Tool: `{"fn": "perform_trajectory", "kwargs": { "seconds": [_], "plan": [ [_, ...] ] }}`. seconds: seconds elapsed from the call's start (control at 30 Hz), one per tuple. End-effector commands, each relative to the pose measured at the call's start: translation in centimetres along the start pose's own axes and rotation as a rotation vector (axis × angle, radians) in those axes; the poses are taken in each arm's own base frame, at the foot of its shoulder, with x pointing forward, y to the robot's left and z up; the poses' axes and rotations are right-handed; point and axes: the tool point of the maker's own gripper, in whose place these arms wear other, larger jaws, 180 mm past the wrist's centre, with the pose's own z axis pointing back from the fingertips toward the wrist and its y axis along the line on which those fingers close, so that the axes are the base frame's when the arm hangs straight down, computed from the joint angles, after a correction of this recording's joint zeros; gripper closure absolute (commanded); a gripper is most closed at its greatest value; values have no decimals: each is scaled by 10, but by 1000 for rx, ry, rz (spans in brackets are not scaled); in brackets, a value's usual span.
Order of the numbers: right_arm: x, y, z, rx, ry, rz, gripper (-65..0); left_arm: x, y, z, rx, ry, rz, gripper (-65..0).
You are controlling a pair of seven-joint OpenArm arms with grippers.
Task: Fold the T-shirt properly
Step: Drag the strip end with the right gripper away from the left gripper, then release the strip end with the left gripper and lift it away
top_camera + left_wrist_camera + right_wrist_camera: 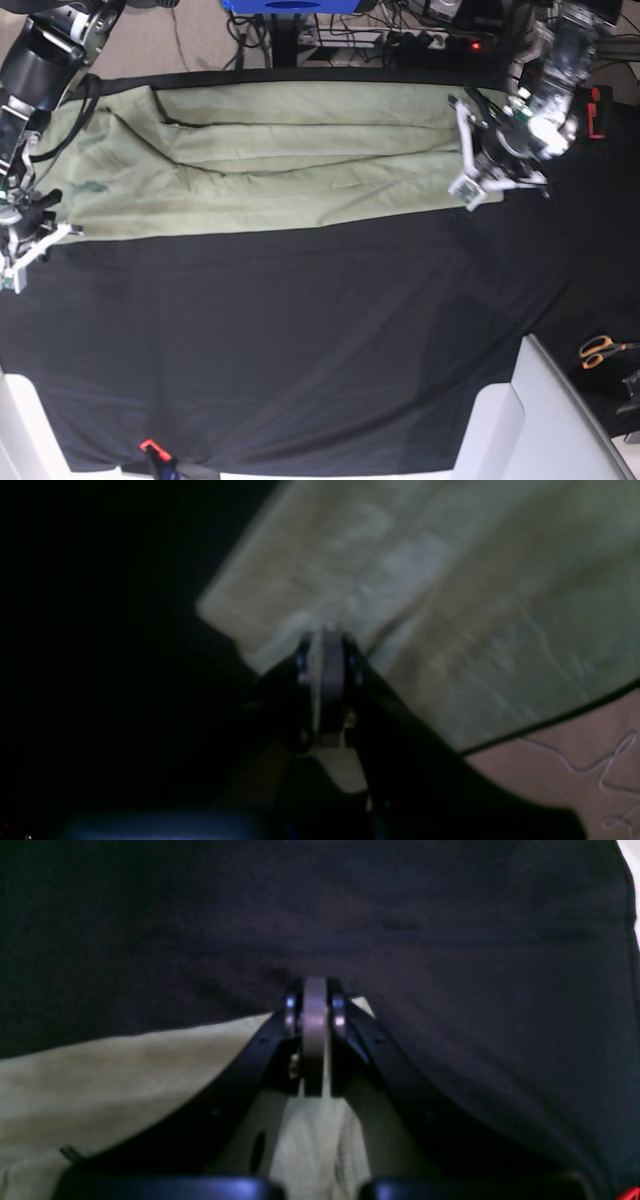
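One T-shirt (270, 160) lies folded lengthwise across the far half of one black cloth (300, 340). Two claws pinch it: left gripper (470, 192) at the right end, right gripper (22, 235) at the left end. One pair of scissors (603, 349) lies near right.

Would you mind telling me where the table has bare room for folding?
The black cloth lies bare from the T-shirt hem forward to the near edge. The far strip is crowded: both hands, left hand and right hand, pinch the shirt ends. Scissors sit at the side.
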Motion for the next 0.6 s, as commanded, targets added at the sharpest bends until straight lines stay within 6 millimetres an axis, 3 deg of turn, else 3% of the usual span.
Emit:
{"fn": "perform_trajectory", "kwargs": {
  "seconds": [0.0,0.17,0.33,0.57],
  "plan": [
    [17,-9,3,-17,-32,4,-15,13,17,4,46,-35,-12,0],
    [21,-13,8,-31,-18,16,-15,26,30,7,83,-61,-24,-5],
    [24,-16,13,-44,-31,29,-15,27,39,9,102,-62,-44,-188],
    [21,-16,13,-47,7,30,-14,45,23,21,74,-115,-130,-372]
  ]
}}
